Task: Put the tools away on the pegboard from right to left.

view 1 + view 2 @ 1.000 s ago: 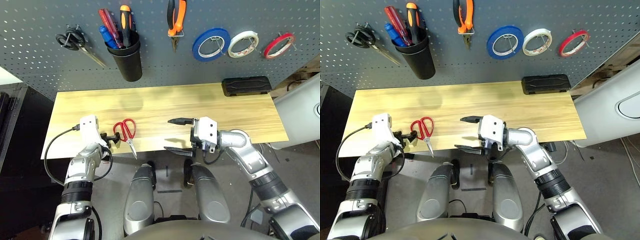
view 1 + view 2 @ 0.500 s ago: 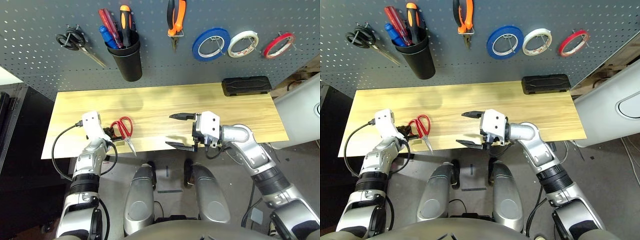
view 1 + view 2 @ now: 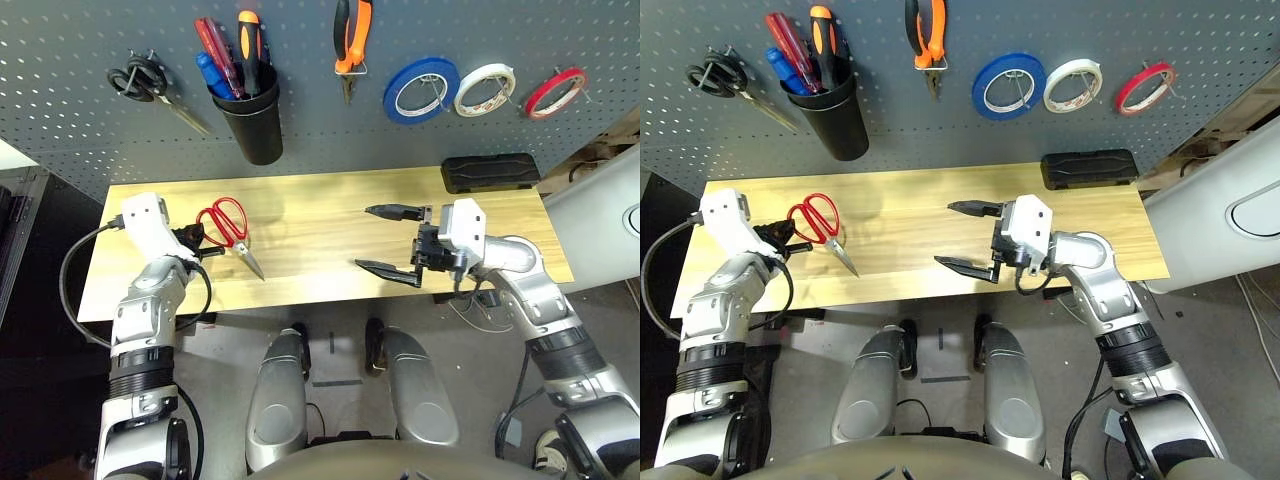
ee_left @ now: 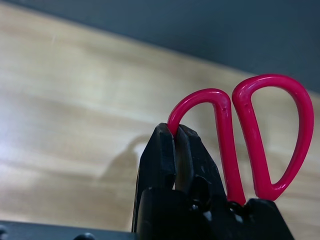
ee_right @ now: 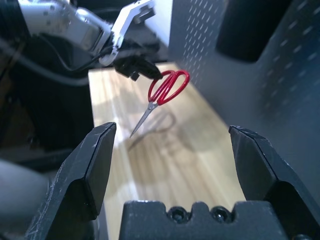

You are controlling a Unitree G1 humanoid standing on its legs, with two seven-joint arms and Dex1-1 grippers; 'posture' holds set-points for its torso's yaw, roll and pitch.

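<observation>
My left gripper (image 3: 196, 240) is shut on one loop of the red-handled scissors (image 3: 226, 221) and holds them just above the left part of the table, blades pointing down to the right. The left wrist view shows its fingers (image 4: 161, 150) pinching that handle loop (image 4: 200, 107). On the pegboard (image 3: 80, 130) hang the thin red tape ring (image 3: 557, 91) at far right and the orange-and-black pliers (image 3: 351, 40). A red-handled screwdriver (image 3: 215, 45) stands in the black cup (image 3: 251, 122). My right gripper (image 3: 366, 238) is open and holds nothing, above the table's front right of centre.
Blue tape (image 3: 422, 88) and white tape (image 3: 486, 87) hang between the pliers and the red ring. Black-handled scissors (image 3: 150, 85) hang at the pegboard's far left. A black case (image 3: 492, 171) lies at the back right of the wooden table (image 3: 320, 215).
My left gripper has shut on the scissors' handle and lifted them off the front edge, back and to the left. The right arm has swung to the right, still open.
</observation>
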